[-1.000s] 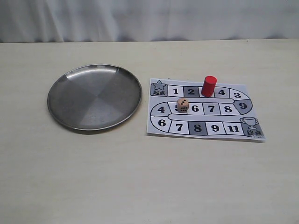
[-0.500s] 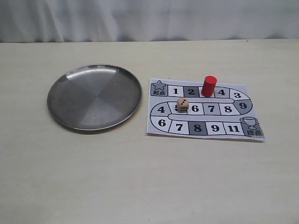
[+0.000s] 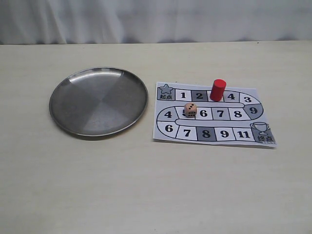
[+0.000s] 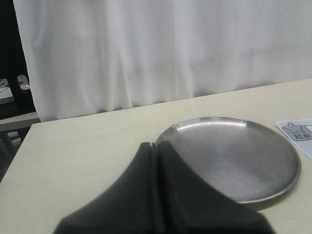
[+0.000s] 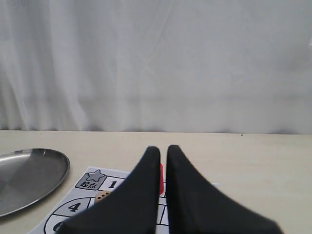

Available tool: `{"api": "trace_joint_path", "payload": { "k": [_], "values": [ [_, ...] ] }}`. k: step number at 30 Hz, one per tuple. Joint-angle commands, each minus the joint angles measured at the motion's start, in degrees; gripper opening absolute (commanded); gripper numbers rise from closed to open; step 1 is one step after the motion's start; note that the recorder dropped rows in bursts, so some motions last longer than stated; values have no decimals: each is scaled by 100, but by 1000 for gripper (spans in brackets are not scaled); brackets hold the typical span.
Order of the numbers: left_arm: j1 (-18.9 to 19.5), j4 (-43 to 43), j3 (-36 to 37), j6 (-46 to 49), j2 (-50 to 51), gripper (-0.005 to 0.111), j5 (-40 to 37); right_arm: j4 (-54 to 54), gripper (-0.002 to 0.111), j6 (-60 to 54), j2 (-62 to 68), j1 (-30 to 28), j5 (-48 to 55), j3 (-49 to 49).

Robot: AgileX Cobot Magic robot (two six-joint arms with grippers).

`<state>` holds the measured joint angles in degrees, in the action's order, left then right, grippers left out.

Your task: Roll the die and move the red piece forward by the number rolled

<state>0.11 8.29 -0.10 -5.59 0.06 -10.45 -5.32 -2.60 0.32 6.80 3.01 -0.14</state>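
Note:
The pale tan die (image 3: pixel 190 109) lies on the paper game board (image 3: pixel 161 130), over the square between 4 and 6 in the middle row. The red piece (image 3: pixel 218 89) stands upright in the top row between squares 2 and 4. Neither gripper shows in the exterior view. My left gripper (image 4: pixel 156 144) is shut and empty, hanging short of the steel plate (image 4: pixel 234 156). My right gripper (image 5: pixel 163 148) is shut with only a thin slit between its fingers, well back from the board. Through that slit a sliver of the red piece (image 5: pixel 160 178) shows, with the die (image 5: pixel 102 196) beside one finger.
A round steel plate (image 3: pixel 97 101) with nothing in it lies left of the board on the pale table. White curtains hang behind the table's far edge. The board's start corner (image 4: pixel 297 134) shows beyond the plate in the left wrist view.

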Motion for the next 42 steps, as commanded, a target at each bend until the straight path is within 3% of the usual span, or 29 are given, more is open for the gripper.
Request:
{"api": "trace_joint_path", "payload": {
  "k": [1,6,11,21,42],
  "values": [
    [-14,1,10,-5,-6,0,51,69,4,6,-32,-317,30,14],
    [-14,1,10,-5,-6,0,51,3,4,6,-32,-1154,30,14],
    [-14,1,10,-5,-6,0,51,3,4,6,-32,-1484,55,14],
    [-14,1,10,-5,-6,0,51,3,4,-83,-32,-1497,538,14],
    [-14,1,10,-5,-6,0,51,3,4,-83,-32,-1497,538,14]
  ]
}}
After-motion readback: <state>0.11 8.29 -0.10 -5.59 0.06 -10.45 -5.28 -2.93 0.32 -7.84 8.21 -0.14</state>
